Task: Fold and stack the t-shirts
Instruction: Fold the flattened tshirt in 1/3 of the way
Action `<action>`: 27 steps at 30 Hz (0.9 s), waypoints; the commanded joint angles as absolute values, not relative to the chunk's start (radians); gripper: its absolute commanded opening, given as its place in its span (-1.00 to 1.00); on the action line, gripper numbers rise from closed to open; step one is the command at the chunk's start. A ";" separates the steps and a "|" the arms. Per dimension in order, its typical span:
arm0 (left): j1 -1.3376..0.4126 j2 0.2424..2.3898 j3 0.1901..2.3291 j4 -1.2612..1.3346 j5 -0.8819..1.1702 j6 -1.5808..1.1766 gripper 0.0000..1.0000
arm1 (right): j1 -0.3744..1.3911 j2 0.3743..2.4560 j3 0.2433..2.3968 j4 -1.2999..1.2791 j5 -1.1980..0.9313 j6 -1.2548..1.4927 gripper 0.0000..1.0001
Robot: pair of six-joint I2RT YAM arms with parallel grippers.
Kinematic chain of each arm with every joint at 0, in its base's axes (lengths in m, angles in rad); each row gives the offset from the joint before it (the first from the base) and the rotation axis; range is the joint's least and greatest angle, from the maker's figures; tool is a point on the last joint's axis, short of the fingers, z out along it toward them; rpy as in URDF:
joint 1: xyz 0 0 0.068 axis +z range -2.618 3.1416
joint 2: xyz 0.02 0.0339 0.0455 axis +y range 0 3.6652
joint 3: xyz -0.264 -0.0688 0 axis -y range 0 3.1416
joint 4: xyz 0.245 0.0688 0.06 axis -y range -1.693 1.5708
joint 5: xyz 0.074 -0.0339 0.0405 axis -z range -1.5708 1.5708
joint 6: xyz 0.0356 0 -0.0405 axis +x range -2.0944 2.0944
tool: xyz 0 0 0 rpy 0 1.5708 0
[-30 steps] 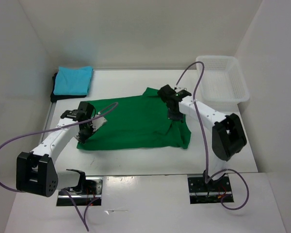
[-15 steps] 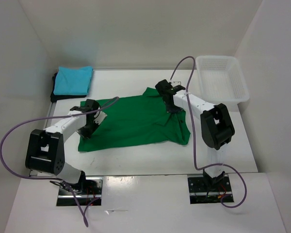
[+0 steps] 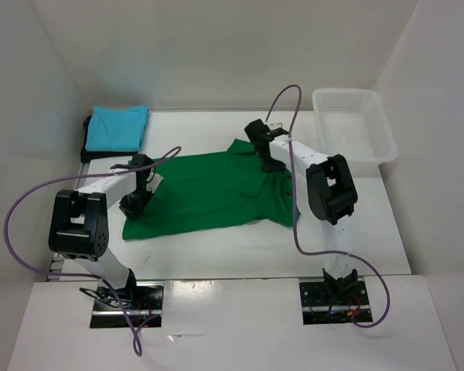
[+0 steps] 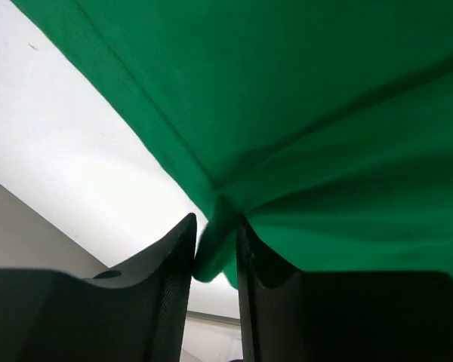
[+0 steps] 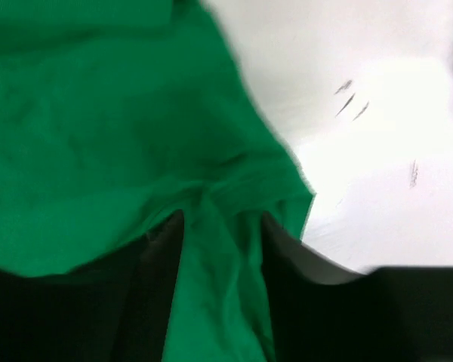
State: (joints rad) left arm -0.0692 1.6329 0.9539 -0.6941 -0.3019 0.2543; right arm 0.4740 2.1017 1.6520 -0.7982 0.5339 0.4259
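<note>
Two of the three shirts look finished to me. The turquoise t-shirt [image 3: 117,127] lies folded on top of the black t-shirt [image 3: 87,147], as one small stack at about 10 o'clock on the table [image 3: 216,247]. Of the black one I see only a dark edge under the turquoise. The green t-shirt [image 3: 209,193] is the work that is left. It lies spread in the middle of the table, mostly flat, with some wrinkles and a turned-over part at its 3 o'clock side. I judge that it is not yet folded, and after the folding it must go onto the stack. The white mesh basket [image 3: 375,151] stands at 2 o'clock, apart from the shirt, with nothing in it that I can see.

My left pincer [image 4: 215,234] is at the 9 o'clock edge of the green t-shirt. A fold of the hem stands loose between its fingers, which are opening, so it is not pinching the cloth. My right pincer [image 5: 219,219] is at about 1 o'clock on the shirt, near the collar side. Green cloth lies between its fingers too, but the wrist picture is blurred and the gap looks wider. I cannot tell if it grips or only stands around the cloth.
</note>
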 commanded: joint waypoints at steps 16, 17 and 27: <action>0.017 1.554 0.936 -0.778 -0.195 0.337 0.81 | 0.270 1.459 0.862 -0.727 0.023 0.930 -0.05; 0.017 1.563 0.927 -0.756 -0.195 0.347 0.83 | 0.270 1.474 0.862 -0.727 0.023 0.940 -0.05; -0.057 1.739 0.885 -0.664 -0.245 0.347 0.61 | 0.203 1.609 0.850 -0.621 -0.006 0.931 -0.88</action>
